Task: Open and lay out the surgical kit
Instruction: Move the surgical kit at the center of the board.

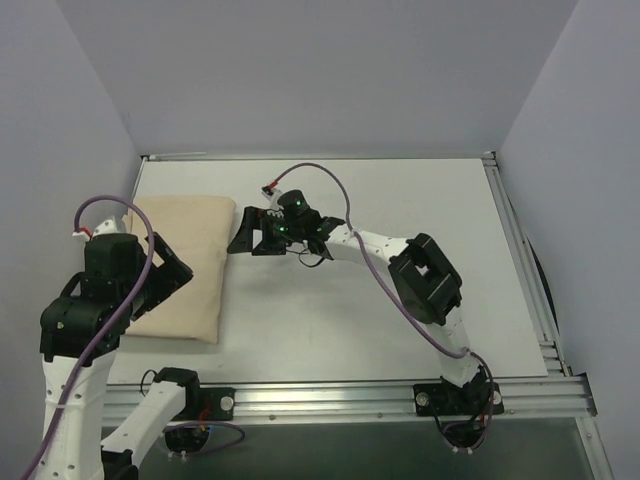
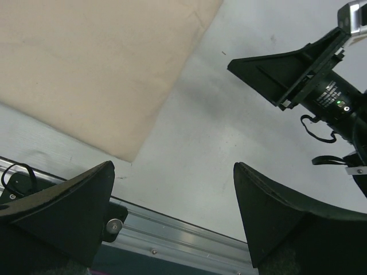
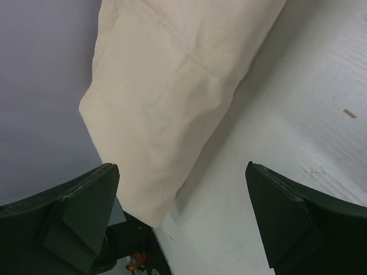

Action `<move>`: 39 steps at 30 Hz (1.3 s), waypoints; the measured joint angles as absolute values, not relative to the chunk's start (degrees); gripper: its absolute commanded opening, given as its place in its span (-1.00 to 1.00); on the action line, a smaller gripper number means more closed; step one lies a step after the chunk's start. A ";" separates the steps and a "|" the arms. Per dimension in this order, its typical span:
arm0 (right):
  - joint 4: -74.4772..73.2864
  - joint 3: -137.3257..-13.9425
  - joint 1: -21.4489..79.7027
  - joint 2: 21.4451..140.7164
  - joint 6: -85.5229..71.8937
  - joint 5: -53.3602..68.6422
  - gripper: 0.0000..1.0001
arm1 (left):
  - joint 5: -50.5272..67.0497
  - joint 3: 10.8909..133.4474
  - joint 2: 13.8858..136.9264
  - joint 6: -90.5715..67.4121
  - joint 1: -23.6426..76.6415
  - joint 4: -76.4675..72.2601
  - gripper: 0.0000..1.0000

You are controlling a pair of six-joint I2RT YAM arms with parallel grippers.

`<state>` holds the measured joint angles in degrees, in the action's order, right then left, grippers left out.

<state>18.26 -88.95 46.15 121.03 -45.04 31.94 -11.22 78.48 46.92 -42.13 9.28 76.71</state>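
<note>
Right gripper (image 3: 180, 167): fingers spread wide, nothing between them. Left gripper (image 2: 173, 169): likewise wide apart and empty. Beige cloth wrap (image 1: 185, 260): a folded bundle lying flat along the left edge of the table (image 1: 400, 200), reaching from the far-left corner toward the near edge. Right gripper sits just off the bundle's right side, toward its far end, pointing at it without touching. Left gripper hangs over the bundle's near part, close to the aluminium rail (image 2: 172, 229) on the near edge.

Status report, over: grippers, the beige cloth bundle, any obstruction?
Left gripper open, empty, above near right corner of the beige folded cloth bundle. Right gripper open, empty, by its right edge. Bundle unopened. No obstruction seen.
</note>
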 measured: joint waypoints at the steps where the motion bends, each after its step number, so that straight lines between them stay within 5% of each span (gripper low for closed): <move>1: 18.90 -89.67 46.83 122.17 -45.71 31.81 0.99 | -11.35 78.85 47.22 -42.13 9.28 76.73 0.88; 10: 26.41 -96.03 50.65 132.38 -51.70 31.81 0.98 | -10.02 79.18 49.71 -42.33 9.26 76.97 0.88; 39: 17.61 -113.78 51.81 144.68 -43.40 30.85 0.87 | -14.90 76.34 52.53 -47.94 8.78 77.43 0.88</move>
